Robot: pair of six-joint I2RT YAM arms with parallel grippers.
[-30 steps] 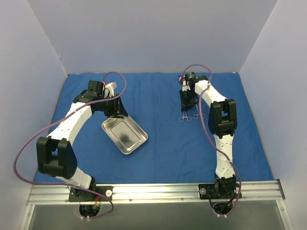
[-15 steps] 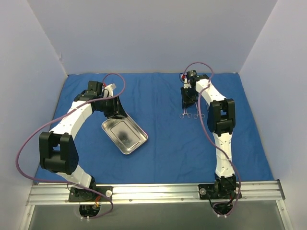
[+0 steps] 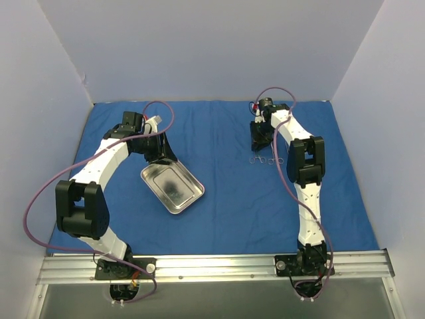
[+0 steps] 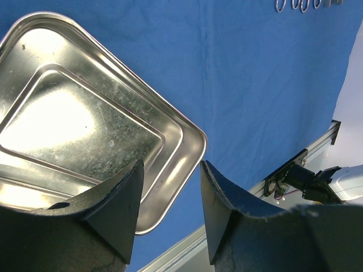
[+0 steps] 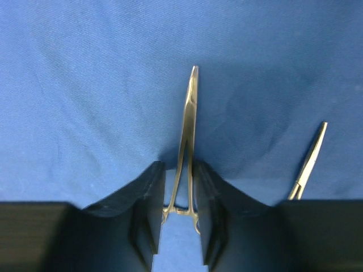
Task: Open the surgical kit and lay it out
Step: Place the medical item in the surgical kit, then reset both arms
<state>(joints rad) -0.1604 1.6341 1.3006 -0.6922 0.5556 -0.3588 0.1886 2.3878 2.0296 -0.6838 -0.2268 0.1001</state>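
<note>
- The left hand [image 4: 171, 167] is tilting down over one shiny rectangular steel tray [image 4: 85, 113]. A rounded corner of the tray is showing just beyond its fingers, which are spread wide and gripping nothing.
- The right hand [image 5: 178, 165] is reaching far out and low. Its fingers are parted around the shanks of a thin metal scissor-like instrument [image 5: 190, 107], whose tips are pointing away from the hand.
- A second such instrument [image 5: 311, 156] is lying just to that hand's right, making two.
- One large blue cloth wrap [image 5: 85, 85] is lying spread beneath both hands.
</note>
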